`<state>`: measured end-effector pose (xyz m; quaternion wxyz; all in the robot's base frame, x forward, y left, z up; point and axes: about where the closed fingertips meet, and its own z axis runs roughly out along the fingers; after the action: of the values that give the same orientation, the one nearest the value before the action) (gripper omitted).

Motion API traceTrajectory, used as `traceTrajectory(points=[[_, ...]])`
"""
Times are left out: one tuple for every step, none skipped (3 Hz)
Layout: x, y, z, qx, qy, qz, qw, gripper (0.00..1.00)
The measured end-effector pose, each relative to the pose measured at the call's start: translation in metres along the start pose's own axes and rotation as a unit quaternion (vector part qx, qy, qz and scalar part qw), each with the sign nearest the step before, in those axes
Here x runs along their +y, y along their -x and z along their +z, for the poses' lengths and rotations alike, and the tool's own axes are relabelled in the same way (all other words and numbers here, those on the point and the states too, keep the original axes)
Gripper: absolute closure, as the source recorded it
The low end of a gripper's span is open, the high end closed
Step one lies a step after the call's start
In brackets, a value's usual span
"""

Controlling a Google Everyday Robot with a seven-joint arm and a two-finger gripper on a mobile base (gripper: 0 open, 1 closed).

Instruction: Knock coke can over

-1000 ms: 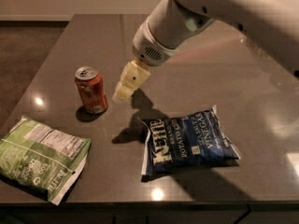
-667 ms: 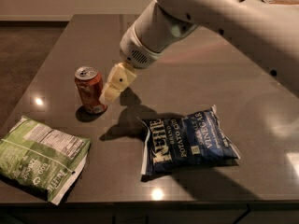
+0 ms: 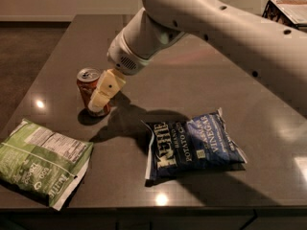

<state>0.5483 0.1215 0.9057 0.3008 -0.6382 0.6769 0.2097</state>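
The coke can is a small orange-red can with a silver top. It stands upright on the dark table at the left. My gripper comes down from the upper right on a white arm. Its cream fingers are in front of the can, overlapping its lower right part.
A green chip bag lies flat at the front left, near the table's edge. A blue Kettle chip bag lies flat at the front centre, right of the can. The floor shows beyond the table's left edge.
My gripper has moved left and down toward the can and now overlaps its right side in view, not touching it. The can still stands upright in the same place.
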Motion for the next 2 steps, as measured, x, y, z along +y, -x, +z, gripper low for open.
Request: traceTrajectory(points=[[0.0062, 0.008, 0.0105, -0.011, 0.019, -0.008, 0.9997, 0.0], [0.0131, 0.0131, 0.0166, -0.02, 0.043, -0.012, 0.9988, 0.18]])
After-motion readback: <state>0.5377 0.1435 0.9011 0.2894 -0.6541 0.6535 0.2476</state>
